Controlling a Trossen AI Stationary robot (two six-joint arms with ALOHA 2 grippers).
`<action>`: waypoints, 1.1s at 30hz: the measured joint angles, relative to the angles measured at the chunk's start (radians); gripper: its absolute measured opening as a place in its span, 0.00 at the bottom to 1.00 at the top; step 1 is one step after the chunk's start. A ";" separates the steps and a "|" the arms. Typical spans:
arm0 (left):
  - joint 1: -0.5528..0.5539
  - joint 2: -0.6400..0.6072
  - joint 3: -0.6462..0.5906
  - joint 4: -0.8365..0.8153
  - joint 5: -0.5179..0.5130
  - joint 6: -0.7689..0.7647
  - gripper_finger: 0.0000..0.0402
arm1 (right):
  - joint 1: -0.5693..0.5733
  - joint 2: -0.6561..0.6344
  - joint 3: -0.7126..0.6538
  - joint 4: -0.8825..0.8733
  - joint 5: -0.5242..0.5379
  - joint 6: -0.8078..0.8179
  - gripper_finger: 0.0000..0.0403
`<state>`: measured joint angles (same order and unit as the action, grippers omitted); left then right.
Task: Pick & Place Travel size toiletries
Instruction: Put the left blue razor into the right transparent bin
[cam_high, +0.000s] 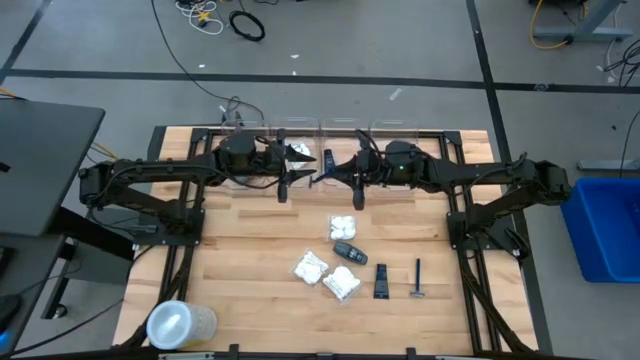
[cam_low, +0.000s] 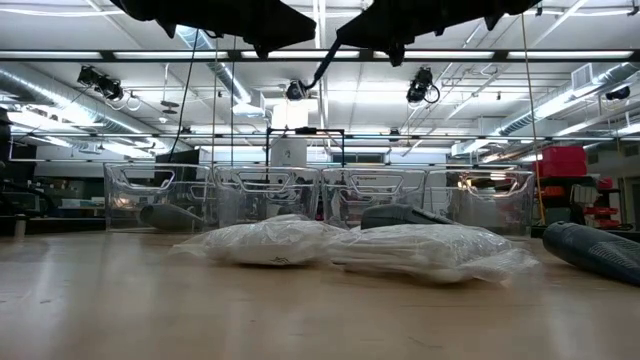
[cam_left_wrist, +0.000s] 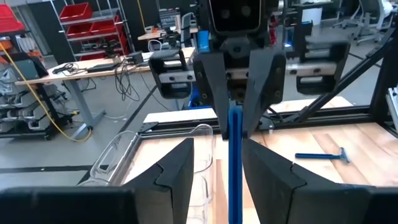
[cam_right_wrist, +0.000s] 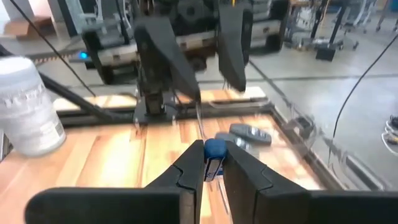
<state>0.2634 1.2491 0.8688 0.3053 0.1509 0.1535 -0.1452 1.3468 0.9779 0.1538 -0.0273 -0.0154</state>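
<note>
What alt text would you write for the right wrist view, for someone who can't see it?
The right end effector is shut on a thin blue razor, held above the wooden table. Facing it is the left end effector, fingers apart. A dark grey oval case lies in a clear plastic bin, and a large translucent round container stands at the edge.

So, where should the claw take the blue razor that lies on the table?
Grip the blue razor at the middle of its thin handle, coming straight down, the claw closing across the handle. It lies flat, the wide head at one end, and the black tube lies apart from it, so both sides seem free.
</note>
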 joint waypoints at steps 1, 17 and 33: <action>0.000 0.000 0.000 0.000 0.000 -0.005 0.35 | 0.000 0.000 0.000 -0.017 0.000 0.000 0.13; 0.000 0.000 0.000 -0.001 0.000 -0.024 0.10 | -0.025 -0.007 0.000 -0.112 0.079 0.000 0.13; 0.002 -0.015 -0.001 -0.033 0.000 -0.127 0.01 | -0.152 -0.155 0.000 -0.328 0.079 -0.047 0.13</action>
<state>0.2659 1.2345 0.8680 0.2720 0.1506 0.0270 -0.2970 1.1916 0.9775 -0.1738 0.0513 -0.0626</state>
